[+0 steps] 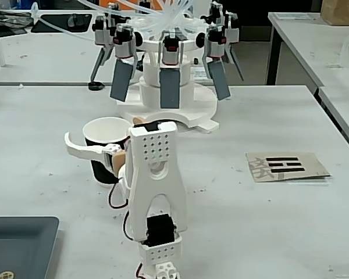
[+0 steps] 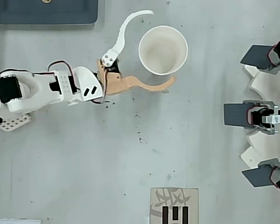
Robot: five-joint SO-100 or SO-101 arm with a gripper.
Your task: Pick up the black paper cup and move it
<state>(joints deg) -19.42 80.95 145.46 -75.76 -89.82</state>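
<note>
The black paper cup (image 1: 98, 170) stands upright on the white table, and the overhead view shows its white inside (image 2: 163, 50). My gripper (image 1: 103, 129) (image 2: 161, 45) is open, with the cup between its fingers. In the overhead view the tan finger (image 2: 149, 86) curves close along the cup's lower side. The white finger (image 2: 122, 29) arcs wide of the cup's upper left, with a gap. In the fixed view the white finger (image 1: 81, 151) crosses in front of the cup's wall. The arm's upper link hides the cup's right side there.
A white stand carrying several grey paddles (image 1: 168, 78) (image 2: 252, 115) sits just beyond the cup. A cardboard card with black bars (image 1: 285, 165) (image 2: 173, 206) lies off to the side. A dark grey tray (image 1: 20, 244) (image 2: 44, 11) sits near the arm's base.
</note>
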